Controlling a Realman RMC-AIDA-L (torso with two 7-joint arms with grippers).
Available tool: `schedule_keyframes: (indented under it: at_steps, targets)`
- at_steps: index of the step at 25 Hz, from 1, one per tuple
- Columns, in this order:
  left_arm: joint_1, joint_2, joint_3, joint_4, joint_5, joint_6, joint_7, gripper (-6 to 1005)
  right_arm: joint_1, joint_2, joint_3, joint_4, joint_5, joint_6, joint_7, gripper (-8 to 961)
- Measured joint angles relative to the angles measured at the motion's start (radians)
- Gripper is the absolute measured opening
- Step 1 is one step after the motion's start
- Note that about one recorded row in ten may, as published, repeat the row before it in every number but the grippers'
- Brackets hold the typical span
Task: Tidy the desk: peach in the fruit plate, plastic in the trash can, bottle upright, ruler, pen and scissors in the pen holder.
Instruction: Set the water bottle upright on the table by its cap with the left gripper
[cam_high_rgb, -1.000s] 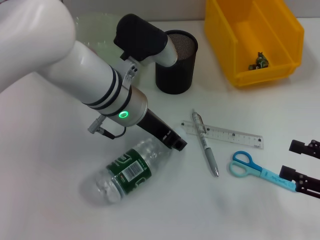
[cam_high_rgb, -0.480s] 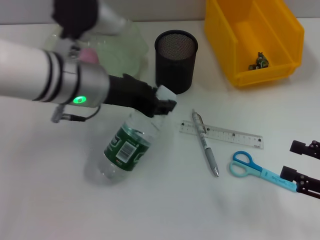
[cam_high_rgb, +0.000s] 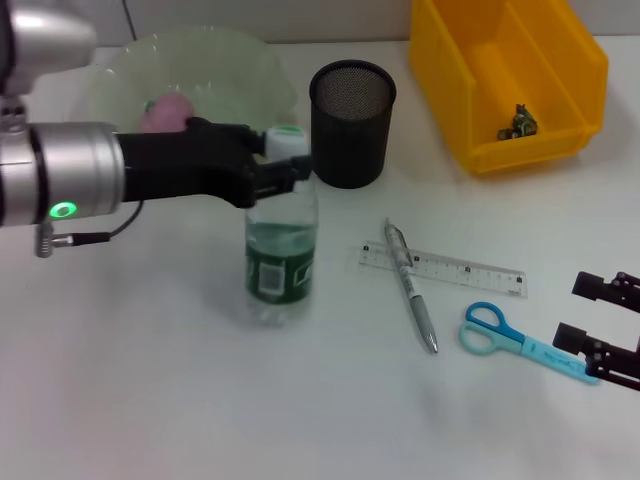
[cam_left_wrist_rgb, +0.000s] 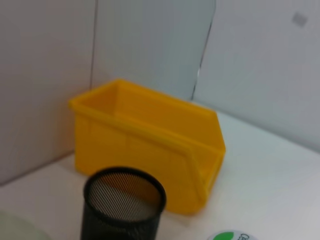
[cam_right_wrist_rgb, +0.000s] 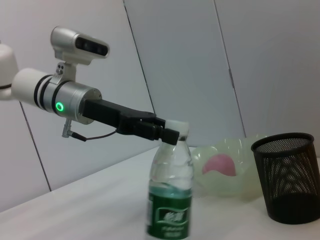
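Observation:
The clear bottle (cam_high_rgb: 280, 255) with a green label is nearly upright and still moving, and my left gripper (cam_high_rgb: 285, 168) is shut on its neck just under the white cap. The same bottle (cam_right_wrist_rgb: 171, 200) and left gripper (cam_right_wrist_rgb: 170, 132) show in the right wrist view. A pink peach (cam_high_rgb: 165, 112) lies in the glass fruit plate (cam_high_rgb: 235, 70). The ruler (cam_high_rgb: 455, 268), pen (cam_high_rgb: 412, 290) and blue scissors (cam_high_rgb: 505, 335) lie flat right of the bottle. The black mesh pen holder (cam_high_rgb: 352, 125) stands behind them. My right gripper (cam_high_rgb: 605, 322) is open beside the scissors' blades.
The yellow trash can (cam_high_rgb: 510, 80) at the back right holds a small crumpled piece of plastic (cam_high_rgb: 520, 122). In the left wrist view the yellow trash can (cam_left_wrist_rgb: 150, 145) and pen holder (cam_left_wrist_rgb: 125, 205) stand before a grey wall.
My left gripper has swung the bottle from lying tilted on the table to nearly upright, and the arm now reaches in from the left. The right gripper has edged slightly inward.

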Motion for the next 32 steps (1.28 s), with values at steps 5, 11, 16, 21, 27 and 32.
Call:
schedule_keyframes:
  at_steps: [5,11,16,21,27,32]
  targets:
    - [0.018,0.000,-0.062,-0.082,-0.116,0.015,0.135,443,0.009,0.000,0.000,0.002,0.001,0.000,0.002,715]
    - [-0.002,0.000,-0.159,-0.274,-0.301,0.082,0.350,444,0.020,-0.002,0.000,0.024,0.001,0.000,0.002,715]
    - [-0.021,0.000,-0.254,-0.454,-0.428,0.164,0.553,444,0.022,0.000,0.003,0.025,0.001,0.001,0.002,714]
    - [-0.027,0.000,-0.324,-0.605,-0.517,0.248,0.783,445,0.036,0.002,0.004,0.038,0.001,0.006,-0.003,714]
    - [-0.032,0.000,-0.382,-0.763,-0.614,0.322,1.095,445,0.061,0.003,0.005,0.062,0.001,0.009,-0.007,715]
    - [-0.046,0.000,-0.389,-0.848,-0.673,0.329,1.237,446,0.073,0.003,0.005,0.080,0.001,0.011,-0.015,715]
